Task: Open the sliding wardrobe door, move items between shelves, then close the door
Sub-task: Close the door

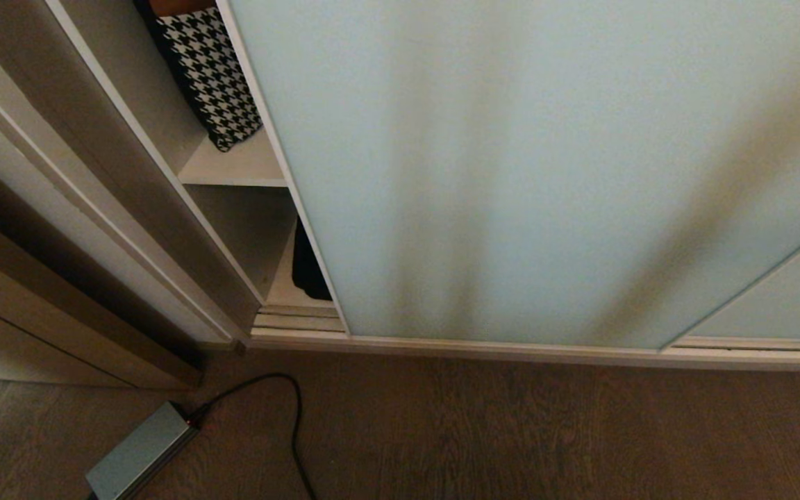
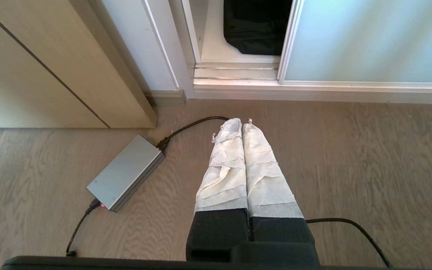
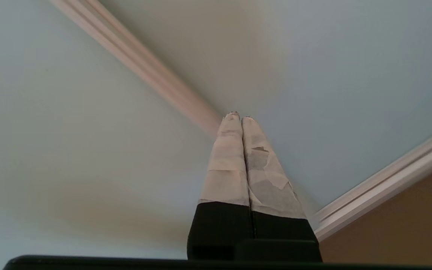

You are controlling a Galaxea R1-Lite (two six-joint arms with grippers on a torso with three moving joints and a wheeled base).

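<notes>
Sliding wardrobe door (image 1: 525,167) covers most of the shelves (image 1: 233,167), leaving a narrow gap at left where the black bag (image 2: 257,26) lies low; opening seems underway. Right gripper (image 3: 237,117), fingers together, faces the glass and needs a pushing contact; left gripper (image 2: 237,122), also closed, hangs over the floor

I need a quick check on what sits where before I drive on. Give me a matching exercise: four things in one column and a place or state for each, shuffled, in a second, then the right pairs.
Things:
1. houndstooth bag
2. black fabric bag
3. grey power brick
4. left gripper

Places or states:
A. shut, above the wood floor
B. on the floor, with a cable plugged in
C. on the upper shelf, in the gap left of the sliding wardrobe door
D. on the lowest shelf, partly hidden behind the door's edge

Pairs: 1-C, 2-D, 3-B, 4-A
</notes>
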